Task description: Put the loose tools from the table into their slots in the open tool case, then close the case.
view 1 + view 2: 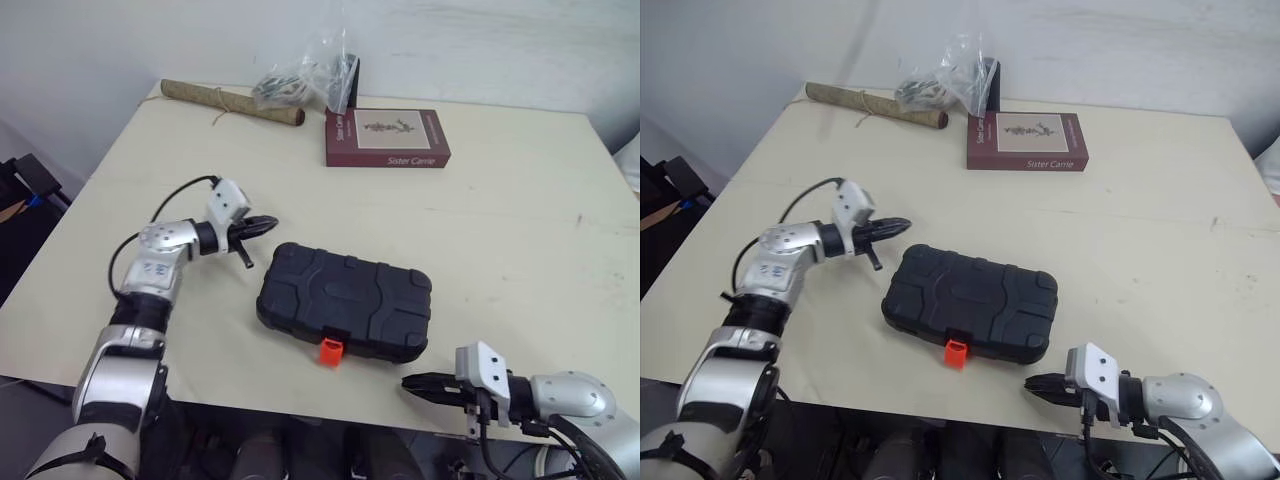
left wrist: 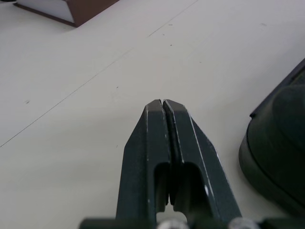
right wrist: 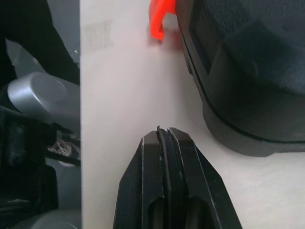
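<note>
Tool case (image 1: 345, 300) lid down; your left end effector (image 1: 266, 224) and right end effector (image 1: 410, 382) are pinched together, empty. Press orange latch (image 1: 331, 350) flush.

L pincer (image 2: 163, 102) had both black fingers pressed flat together, tips over the cream tabletop (image 2: 71, 105). Rounded black corner of the tool case (image 2: 281, 143) lay just beside the fingers. Farther off: corner of a dark red book (image 2: 83, 7) w/ white page edge.

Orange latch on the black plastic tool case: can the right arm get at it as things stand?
Probably yes. The right end effector lies close beside the orange latch, with only bare cream table between them.
</note>
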